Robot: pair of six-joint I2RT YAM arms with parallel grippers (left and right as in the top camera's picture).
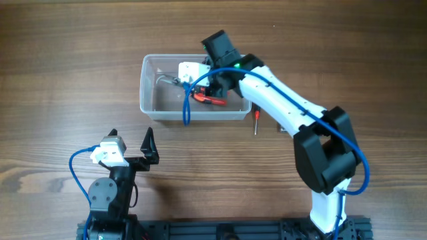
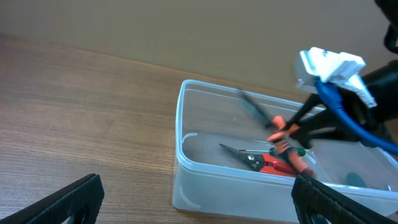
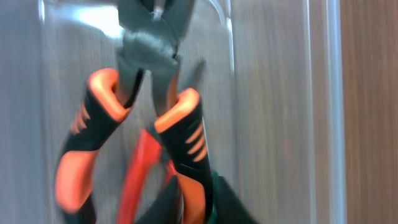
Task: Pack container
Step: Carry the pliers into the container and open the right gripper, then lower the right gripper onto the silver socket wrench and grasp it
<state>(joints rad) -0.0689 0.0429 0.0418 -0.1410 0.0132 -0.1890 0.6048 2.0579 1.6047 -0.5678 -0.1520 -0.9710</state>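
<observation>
From overhead, you see the container [image 1: 152, 83] sitting on the table [image 1: 60, 80] ahead of both arms, near the middle. Your right gripper [image 1: 212, 90] reaches down into its right half, and red handles [image 1: 212, 101] show on the floor of the container below it. A screwdriver [image 1: 254, 123] lies on the table just beside the container's right front corner. Your left gripper [image 1: 131, 142] hangs over bare wood nearer the base, well apart from the container, with its fingers spread and nothing between them.

In the left wrist view, the container [image 2: 186, 168] fills the right half. A pair of snips [image 2: 258, 162] with red handles lies flat on its floor. Above them, the pliers [image 2: 278, 124] hang tilted and blurred, nose up and to the left, at your right gripper [image 2: 305, 134]. The two dark left fingers [image 2: 68, 199] stand wide apart at the bottom corners.

In the right wrist view, the pliers [image 3: 152, 93] fill the frame, grey head up and orange-and-black handles down. The right-hand handle runs down into your right gripper [image 3: 199, 205], which pinches it, though blur hides the contact. The container's clear wall [image 3: 323, 93] rises on the right.
</observation>
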